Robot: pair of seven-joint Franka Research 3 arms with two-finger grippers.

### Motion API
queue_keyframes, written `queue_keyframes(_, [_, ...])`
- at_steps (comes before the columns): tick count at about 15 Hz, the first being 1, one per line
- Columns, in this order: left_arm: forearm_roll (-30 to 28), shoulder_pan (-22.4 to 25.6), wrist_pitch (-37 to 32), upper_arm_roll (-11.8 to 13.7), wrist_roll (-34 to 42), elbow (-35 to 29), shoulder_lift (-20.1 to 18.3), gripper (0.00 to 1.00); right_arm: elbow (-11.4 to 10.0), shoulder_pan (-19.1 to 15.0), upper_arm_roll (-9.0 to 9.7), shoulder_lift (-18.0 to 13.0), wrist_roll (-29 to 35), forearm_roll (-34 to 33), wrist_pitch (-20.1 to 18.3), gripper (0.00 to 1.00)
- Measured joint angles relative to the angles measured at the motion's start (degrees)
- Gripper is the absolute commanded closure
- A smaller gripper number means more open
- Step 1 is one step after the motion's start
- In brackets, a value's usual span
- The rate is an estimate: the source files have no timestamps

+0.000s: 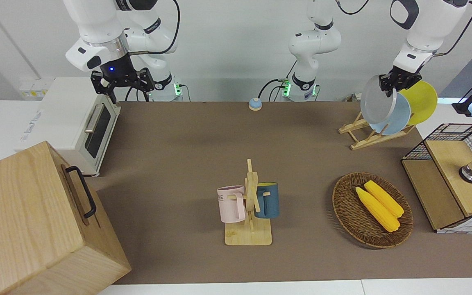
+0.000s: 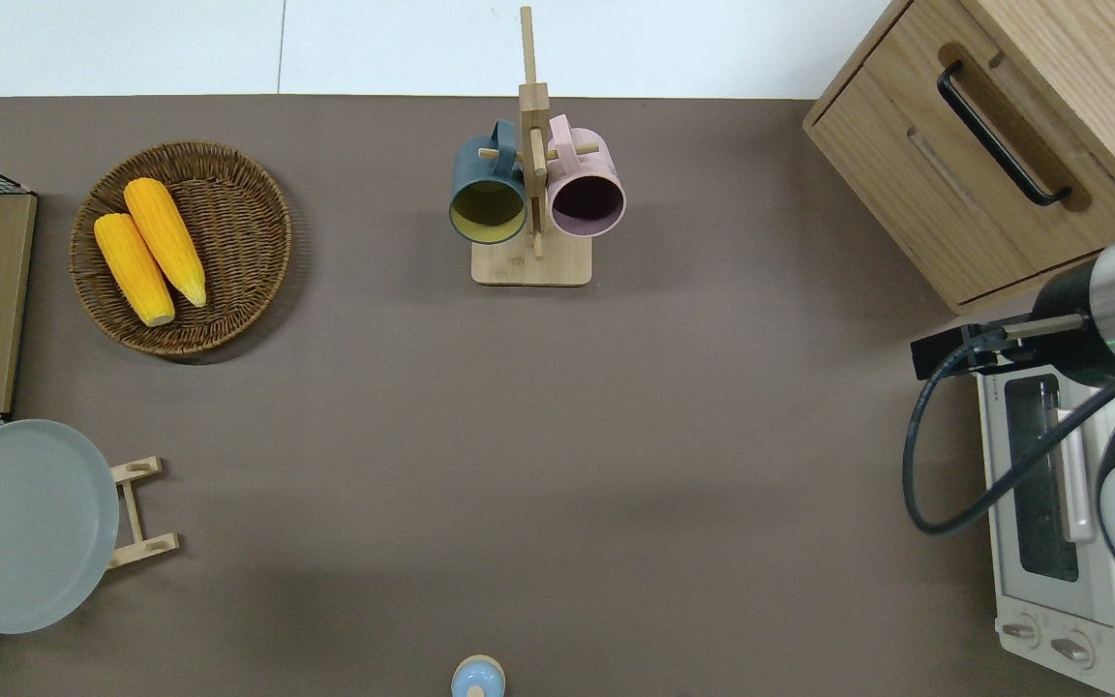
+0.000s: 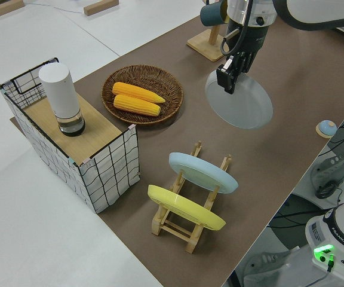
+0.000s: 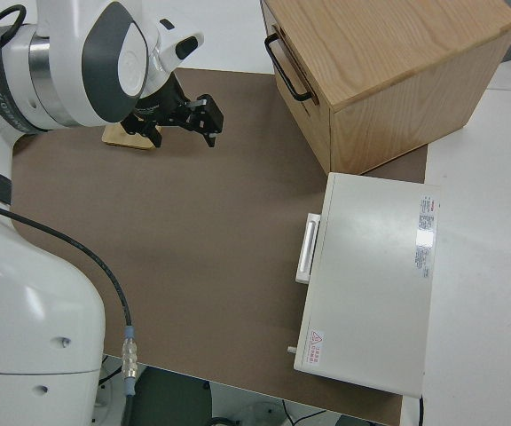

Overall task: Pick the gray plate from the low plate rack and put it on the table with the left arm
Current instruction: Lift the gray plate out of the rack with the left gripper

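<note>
My left gripper [image 1: 395, 87] is shut on the upper rim of the gray plate [image 1: 376, 104], which hangs tilted in the air. Seen from overhead, the gray plate [image 2: 30, 528] is over the low plate rack [image 2: 139, 511] at the left arm's end of the table [image 1: 178, 164]. In the left side view the gray plate [image 3: 242, 103] is clear of the rack [image 3: 187, 226], held by my left gripper [image 3: 227, 79]. A light blue plate [image 3: 202, 171] and a yellow plate [image 3: 185, 207] still stand in the rack's slots. My right gripper [image 1: 122, 82] is parked and open.
A wicker basket [image 1: 344, 205] with two corn cobs [image 1: 379, 205] lies farther from the robots than the rack. A mug stand [image 1: 249, 229] holds a pink and a blue mug mid-table. A wire-sided box [image 1: 449, 176], a toaster oven [image 1: 84, 127], a wooden cabinet [image 1: 35, 221] and a small bell [image 1: 255, 104] are also here.
</note>
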Motion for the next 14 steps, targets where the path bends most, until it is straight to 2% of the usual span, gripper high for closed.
queue_keyframes(7, [-10.3,0.0,-1.3,0.0,-4.6,0.0,0.0,1.0,0.0,0.0,0.0,0.0,0.0,0.0,0.0,0.017])
queue_keyframes(14, [-20.3,0.0,-2.6,0.0,-5.4,-0.3,1.3,1.0,0.0,0.0,0.0,0.0,0.0,0.0,0.0,0.017])
